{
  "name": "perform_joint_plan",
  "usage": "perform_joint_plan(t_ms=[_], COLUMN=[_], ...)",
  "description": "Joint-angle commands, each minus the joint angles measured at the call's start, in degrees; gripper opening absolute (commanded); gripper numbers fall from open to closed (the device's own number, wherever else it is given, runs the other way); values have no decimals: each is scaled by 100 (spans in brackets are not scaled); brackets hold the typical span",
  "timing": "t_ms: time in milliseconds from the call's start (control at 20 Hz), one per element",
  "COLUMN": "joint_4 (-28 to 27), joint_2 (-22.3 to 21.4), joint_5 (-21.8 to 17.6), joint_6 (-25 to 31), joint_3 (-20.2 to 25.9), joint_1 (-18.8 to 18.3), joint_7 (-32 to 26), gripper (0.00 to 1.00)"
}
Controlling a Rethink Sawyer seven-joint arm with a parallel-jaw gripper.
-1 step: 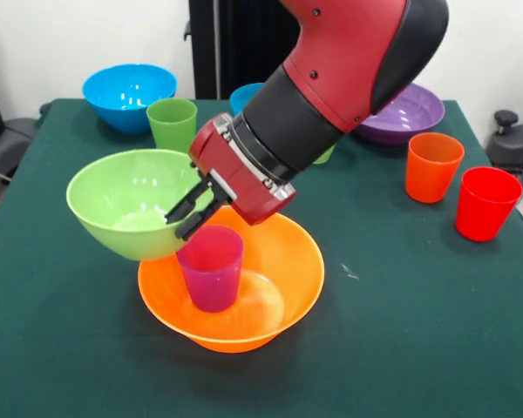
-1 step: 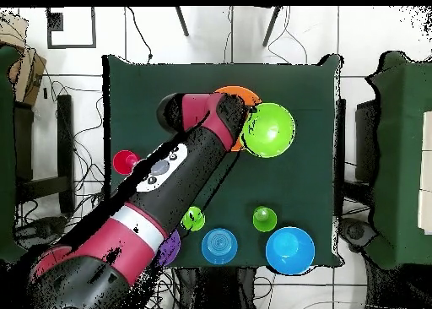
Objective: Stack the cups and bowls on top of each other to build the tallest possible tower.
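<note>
Green-clothed counter (image 1: pixel 436 348), white wall behind: we are seeing the green bowl (image 1: pixel 131 202) carried toward the tower base.

Jaws (image 1: pixel 190 212) are pinching the green bowl's rim, bowl hanging tilted, just beside and slightly above the purple cup (image 1: pixel 211 266) standing in the orange bowl (image 1: pixel 279 287). Orange cup (image 1: pixel 433 165), red cup (image 1: pixel 486 202), green cup (image 1: pixel 172 122), blue bowl (image 1: pixel 127 93) and purple bowl (image 1: pixel 410 113) are sitting elsewhere on the counter, nothing blocking.

A green-clothed table (image 1: pixel 436 331) carries scattered bowls (image 1: pixel 129 92) and cups (image 1: pixel 486 203).
</note>
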Motion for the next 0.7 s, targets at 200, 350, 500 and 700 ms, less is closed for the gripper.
perform_joint_plan(t_ms=[200,350,500,700], joint_4=[-31,64,154,141], joint_2=[-32,-126,-221,-221], joint_5=[213,204,197,230], joint_6=[-473,-458,-411,-387], joint_3=[725,767,797,810], joint_1=[26,78,152,217], joint_7=[1107,1054,1031,1073], gripper=[0,0,0,0])
